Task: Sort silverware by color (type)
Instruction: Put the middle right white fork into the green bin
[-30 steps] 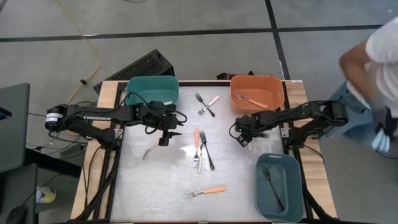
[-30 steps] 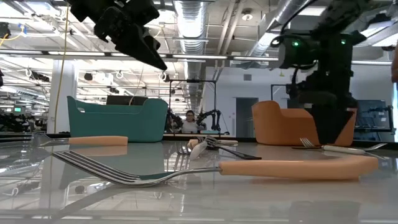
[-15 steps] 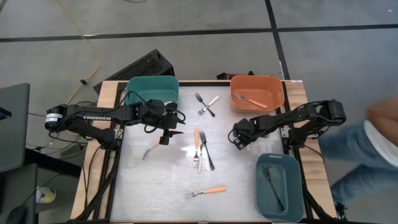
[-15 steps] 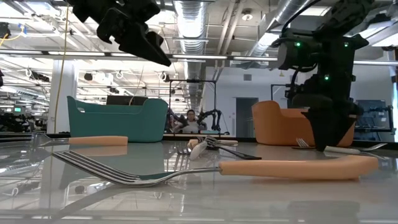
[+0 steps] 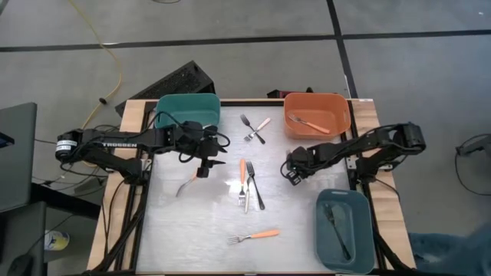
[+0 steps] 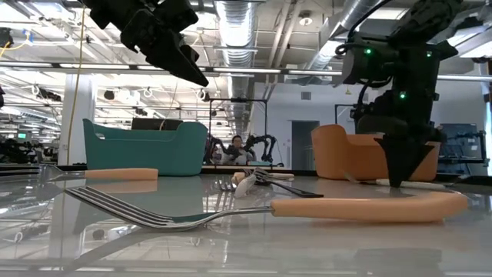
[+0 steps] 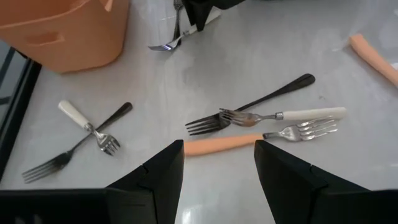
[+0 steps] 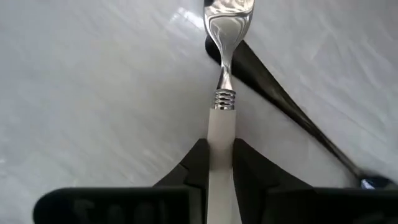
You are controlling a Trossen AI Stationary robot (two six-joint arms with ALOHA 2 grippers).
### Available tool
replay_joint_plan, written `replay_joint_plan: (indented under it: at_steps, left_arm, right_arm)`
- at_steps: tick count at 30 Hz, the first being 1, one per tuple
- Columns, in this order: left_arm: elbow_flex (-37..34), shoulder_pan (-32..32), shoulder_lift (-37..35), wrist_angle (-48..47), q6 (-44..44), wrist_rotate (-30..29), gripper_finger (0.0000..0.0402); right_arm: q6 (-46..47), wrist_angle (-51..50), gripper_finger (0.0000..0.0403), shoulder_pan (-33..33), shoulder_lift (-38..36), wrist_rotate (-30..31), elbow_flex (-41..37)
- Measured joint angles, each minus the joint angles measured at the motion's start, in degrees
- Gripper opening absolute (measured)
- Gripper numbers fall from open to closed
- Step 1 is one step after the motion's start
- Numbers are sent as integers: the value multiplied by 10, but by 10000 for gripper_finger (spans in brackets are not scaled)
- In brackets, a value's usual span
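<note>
While white-handled fork is pinched between closed fingers of right gripper near table's right edge, grip is best confirmed before lift; shadow beneath must be cleared. Left gripper is held partly open, empty, toward left edge.

My two arms are dark, jointed links; the left arm carries white lettering along its upper link and a round silver-grey cap at the shoulder. Black cables loop beside both wrists. Green lights glow on the right arm, whose dark fingers taper to a point.
</note>
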Motion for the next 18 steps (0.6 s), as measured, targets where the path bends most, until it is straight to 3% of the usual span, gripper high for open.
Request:
replay_joint_plan:
  at_steps: [5,8,13,18]
  left_arm:
    - [0,0,0,0,-30,-1,183]
    - [0,1,8,20,-94,0,183]
    - [1,-13,84,152,-282,-1,183]
    - [1,-22,181,299,-383,-30,183]
  right_arm:
    - [-33,9,69,5,-23,32,-4]
    - [-60,34,69,10,-48,57,-3]
    - [-151,108,69,36,-77,71,-2]
    - [-216,198,69,61,-79,111,-2]
